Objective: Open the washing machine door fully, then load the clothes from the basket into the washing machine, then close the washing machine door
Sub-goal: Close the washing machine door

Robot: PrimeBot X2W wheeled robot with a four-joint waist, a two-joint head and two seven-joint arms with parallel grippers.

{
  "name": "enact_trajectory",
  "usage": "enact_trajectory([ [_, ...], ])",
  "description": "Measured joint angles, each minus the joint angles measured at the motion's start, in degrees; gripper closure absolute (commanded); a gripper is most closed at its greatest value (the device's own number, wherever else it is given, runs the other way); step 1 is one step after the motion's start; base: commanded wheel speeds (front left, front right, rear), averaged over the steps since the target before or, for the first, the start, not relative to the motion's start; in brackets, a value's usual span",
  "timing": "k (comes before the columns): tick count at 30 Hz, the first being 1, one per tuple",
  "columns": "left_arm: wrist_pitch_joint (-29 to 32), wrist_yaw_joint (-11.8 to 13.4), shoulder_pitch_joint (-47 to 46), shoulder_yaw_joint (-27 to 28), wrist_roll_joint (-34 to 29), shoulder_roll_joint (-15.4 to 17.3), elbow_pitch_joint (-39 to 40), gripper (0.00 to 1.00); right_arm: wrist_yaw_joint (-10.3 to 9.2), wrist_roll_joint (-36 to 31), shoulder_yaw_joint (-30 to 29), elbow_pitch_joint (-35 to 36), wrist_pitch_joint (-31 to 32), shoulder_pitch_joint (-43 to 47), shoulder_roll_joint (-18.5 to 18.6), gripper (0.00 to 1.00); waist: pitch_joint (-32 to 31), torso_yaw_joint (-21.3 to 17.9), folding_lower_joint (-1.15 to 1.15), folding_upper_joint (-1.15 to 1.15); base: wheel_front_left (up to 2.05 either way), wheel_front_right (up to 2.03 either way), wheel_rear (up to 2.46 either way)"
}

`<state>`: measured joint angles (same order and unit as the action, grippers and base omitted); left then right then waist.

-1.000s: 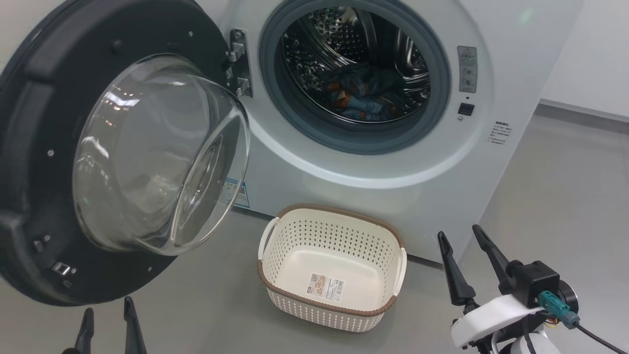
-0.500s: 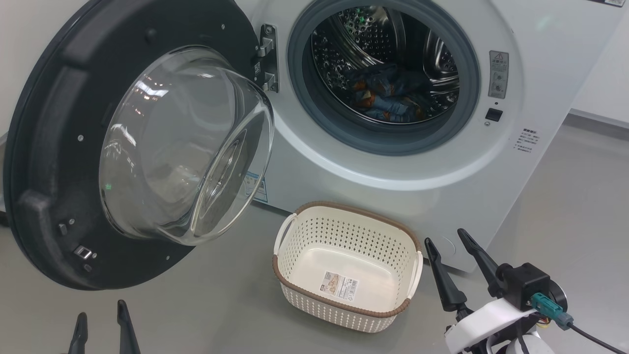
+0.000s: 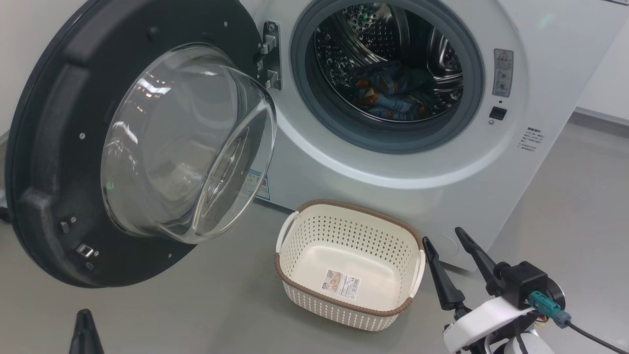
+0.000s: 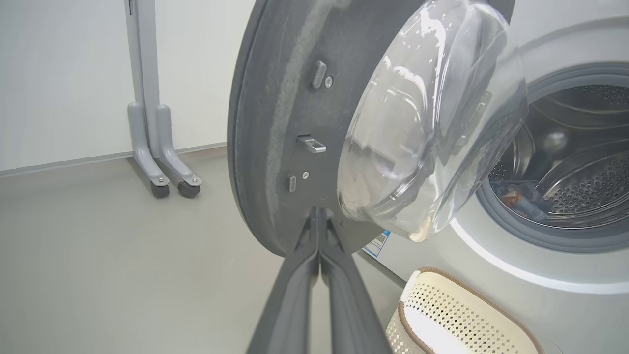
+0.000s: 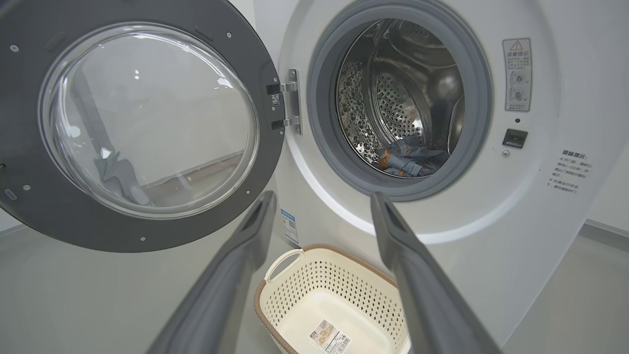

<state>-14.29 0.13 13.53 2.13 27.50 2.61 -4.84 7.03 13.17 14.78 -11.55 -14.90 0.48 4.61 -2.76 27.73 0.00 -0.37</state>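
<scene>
The washing machine (image 3: pixel 393 182) stands with its door (image 3: pixel 49 147) swung wide to the left, the glass bulge facing me. Blue patterned clothes (image 3: pixel 388 96) lie inside the steel drum, and they also show in the right wrist view (image 5: pixel 410 160). On the floor before the machine sits the basket (image 3: pixel 344 206), with a bare base that carries a sticker. My left gripper (image 3: pixel 84 324) is shut on nothing, low at the left below the door's edge; its fingers meet just short of the door (image 4: pixel 275 123). My right gripper (image 3: pixel 442 236) is open beside the basket's right end.
A grey stand on castors (image 4: pixel 162 167) rests against the white wall behind the open door. Smooth grey floor spreads to the left and right of the machine. A wall with a skirting strip (image 3: pixel 599 115) runs at the far right.
My left gripper's two fingers, apart before, have come together. The head camera shifted, so the whole scene slid to the right. The right gripper stayed open.
</scene>
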Motion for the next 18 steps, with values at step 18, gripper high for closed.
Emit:
enact_trajectory([
  [18,2.7,-2.6,-11.4,25.2,41.5,0.2,1.9,1.00,0.00,0.0,0.2,-0.2,0.0,0.0,0.0,0.00,0.2,0.4,0.00,0.00,0.00,0.00,0.00],
])
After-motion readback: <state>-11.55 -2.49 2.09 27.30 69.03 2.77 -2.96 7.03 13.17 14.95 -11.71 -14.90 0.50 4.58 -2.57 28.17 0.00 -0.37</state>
